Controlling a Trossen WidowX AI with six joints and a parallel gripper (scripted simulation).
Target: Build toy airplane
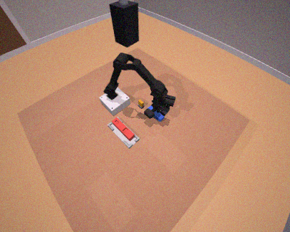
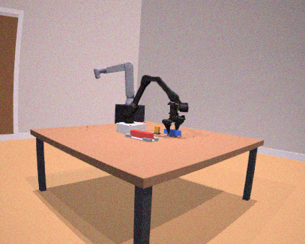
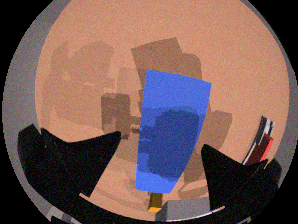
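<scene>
— Blue is what fills the wrist view: the wing (image 3: pixel 170 132) lies flat on the table (image 2: pixel 147 161), running lengthwise up the gap between the two dark fingers.

— So is the gripper (image 1: pixel 157 114) on it?

— Around it, not on it. The fingers are spread nearly as wide as they go and nothing is caught between them. One finger stands to each long side of the wing with bare table showing in between. From the side, the fingertips hang low, just above or at the level of the blue piece; whether they touch the table I cannot tell.

— And the other parts?

— The red fuselage (image 1: pixel 122 129) sits in the grey cradle (image 1: pixel 132 144), in front of the arm's white base (image 1: pixel 114 102) and well apart from the gripper. The small yellow tail fin (image 1: pixel 141 103) stands on the table between the base and the gripper, just beside the wing's near end.

— Anything fitted onto the fuselage?

— No. Its top is bare in the top view; wing and tail fin are both loose on the table.
</scene>
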